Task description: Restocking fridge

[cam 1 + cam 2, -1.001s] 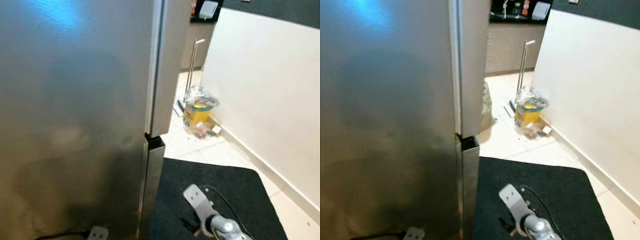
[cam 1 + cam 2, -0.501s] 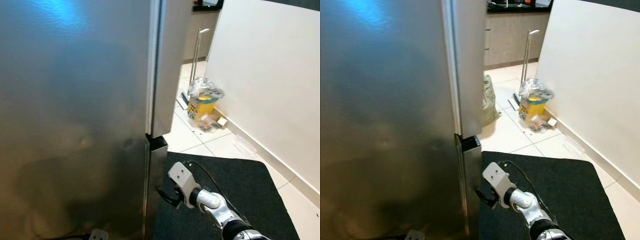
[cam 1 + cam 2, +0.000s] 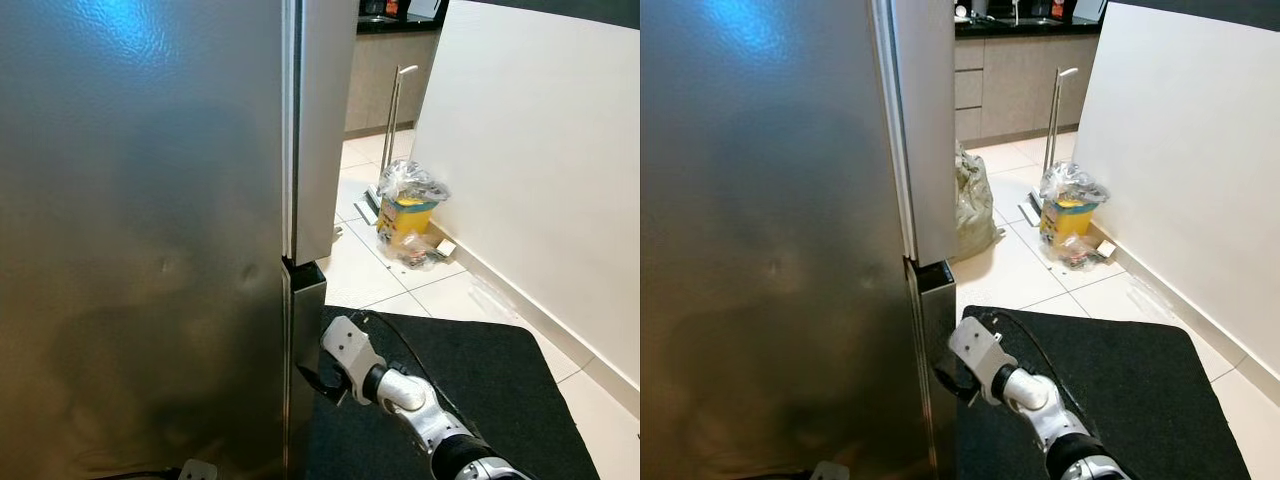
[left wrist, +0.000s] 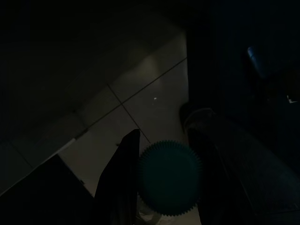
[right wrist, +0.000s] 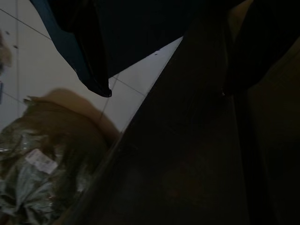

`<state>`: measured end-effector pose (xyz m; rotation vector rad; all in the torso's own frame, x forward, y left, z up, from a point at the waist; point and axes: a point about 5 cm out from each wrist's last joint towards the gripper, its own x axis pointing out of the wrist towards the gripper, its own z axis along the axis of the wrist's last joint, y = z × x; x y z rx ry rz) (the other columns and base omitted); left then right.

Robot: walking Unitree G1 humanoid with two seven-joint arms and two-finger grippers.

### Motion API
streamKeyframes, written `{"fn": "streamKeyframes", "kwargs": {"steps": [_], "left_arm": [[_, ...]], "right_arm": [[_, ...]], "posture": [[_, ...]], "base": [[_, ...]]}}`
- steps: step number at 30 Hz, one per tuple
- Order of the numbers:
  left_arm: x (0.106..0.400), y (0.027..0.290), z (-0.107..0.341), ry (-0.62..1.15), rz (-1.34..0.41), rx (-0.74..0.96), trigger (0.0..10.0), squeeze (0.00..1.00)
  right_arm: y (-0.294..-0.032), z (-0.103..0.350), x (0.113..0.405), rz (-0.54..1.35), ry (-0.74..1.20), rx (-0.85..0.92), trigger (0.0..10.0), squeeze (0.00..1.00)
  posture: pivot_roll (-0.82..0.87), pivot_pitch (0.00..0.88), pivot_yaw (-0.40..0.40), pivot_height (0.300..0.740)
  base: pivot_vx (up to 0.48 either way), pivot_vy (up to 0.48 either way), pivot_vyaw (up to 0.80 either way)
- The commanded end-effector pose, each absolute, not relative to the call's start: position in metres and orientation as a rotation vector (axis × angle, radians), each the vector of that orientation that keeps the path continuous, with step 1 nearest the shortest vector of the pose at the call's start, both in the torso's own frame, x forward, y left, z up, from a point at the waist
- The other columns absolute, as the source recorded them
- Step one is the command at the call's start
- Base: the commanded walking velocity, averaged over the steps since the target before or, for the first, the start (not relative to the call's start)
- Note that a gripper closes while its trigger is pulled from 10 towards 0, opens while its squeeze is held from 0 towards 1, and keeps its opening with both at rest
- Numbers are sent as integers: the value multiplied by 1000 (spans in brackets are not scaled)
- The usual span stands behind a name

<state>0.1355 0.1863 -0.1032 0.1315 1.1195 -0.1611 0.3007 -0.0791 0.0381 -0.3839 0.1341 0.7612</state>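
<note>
Tall stainless-steel fridge (image 3: 150, 250) across left half of frame, doors closed. Right gripper (image 3: 948, 383) low centre, fingers spread either side of fridge's lower door edge, over black floor mat (image 3: 480, 380). Left gripper (image 4: 161, 187) clenched on teal ribbed-cap bottle (image 4: 169, 177) in dark wrist view.

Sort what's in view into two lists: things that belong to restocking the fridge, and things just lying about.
For the job:
- fridge, doors shut
- right gripper, open, fingers at the lower door's edge
- left gripper, shut on a teal ribbed bottle cap

Lying about:
- yellow bin with plastic bag
- green sack
- black mat
</note>
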Motion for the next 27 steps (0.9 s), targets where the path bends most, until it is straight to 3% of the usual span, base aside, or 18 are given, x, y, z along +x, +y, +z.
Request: {"fn": "streamKeyframes", "kwargs": {"steps": [1,12,18,27], "left_arm": [[132,180,-105,1128,-183,131,10000,0],[132,179,-105,1126,-193,138,10000,0],[132,178,-105,1125,-203,144,10000,0],[132,176,-105,1125,-210,146,10000,0]], "right_arm": [[-79,60,317,649,28,-377,10000,0],[-70,58,308,733,25,-274,10000,0],[-75,68,319,538,-27,-257,10000,0],[-81,74,324,420,-59,-285,10000,0]], "posture": [[-85,0,-34,740],[-82,0,-36,740],[-83,0,-36,740],[-82,0,-37,740]], "base": [[0,0,0],[0,0,0],[0,0,0],[0,0,0]]}}
